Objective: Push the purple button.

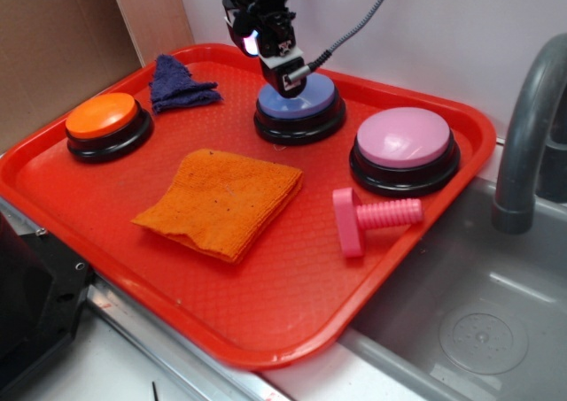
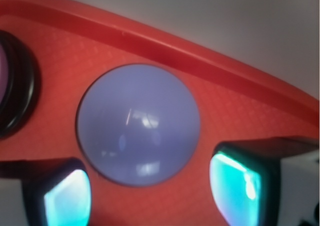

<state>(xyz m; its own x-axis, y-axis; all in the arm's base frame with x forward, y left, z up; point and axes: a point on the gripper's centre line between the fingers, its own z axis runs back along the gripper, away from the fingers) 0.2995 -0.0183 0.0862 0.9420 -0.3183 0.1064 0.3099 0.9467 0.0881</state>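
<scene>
**A:** Where is the purple button (image 1: 299, 107)?

**B:** It sits on a red tray (image 1: 292, 304), near the middle of the tray's far edge. An orange button (image 1: 107, 122) is by the left edge, and a larger pink button (image 1: 405, 149) is toward the far right corner.

**A:** And the tool?

**B:** The tool (image 1: 292, 80) hangs directly over the purple button, at or just above its dome; contact is hard to judge. In the wrist view the round button lies between and ahead of the two fingertips (image 2: 67, 198), which stand apart with nothing held. The button is round, so it has no long axis. The coming move looks like a straight press downward.

**A:** Any writing?

**B:** None is readable. Also on the tray: an orange cloth (image 1: 221, 199), a blue cloth (image 1: 179, 84) and a pink toy bolt (image 1: 370, 219).
</scene>
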